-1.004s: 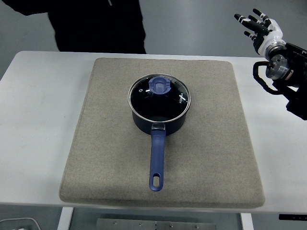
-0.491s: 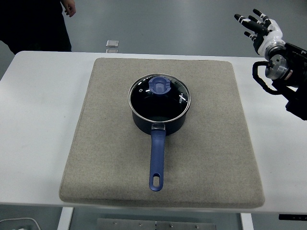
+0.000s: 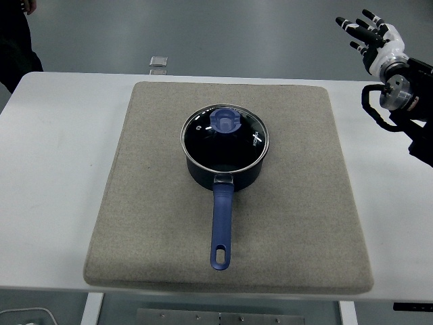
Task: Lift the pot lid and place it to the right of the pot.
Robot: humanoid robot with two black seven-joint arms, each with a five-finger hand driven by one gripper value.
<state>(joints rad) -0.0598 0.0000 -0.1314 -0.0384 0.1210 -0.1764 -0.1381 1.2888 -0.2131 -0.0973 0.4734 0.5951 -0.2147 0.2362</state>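
Observation:
A dark blue pot stands in the middle of a beige mat, its blue handle pointing toward the table's near edge. A glass lid with a steel rim and a blue knob sits on the pot. My right hand hovers high at the far right, well off the mat and far from the pot, fingers spread and holding nothing. The left arm does not show.
The mat lies on a white table. Bare mat stretches to the right of the pot. A person in dark clothing stands at the top left corner. A small square object lies on the floor beyond the table.
The person has walked off to the left, from behind the table to the corner. My right hand has shifted slightly right and up. Pot and lid are unmoved.

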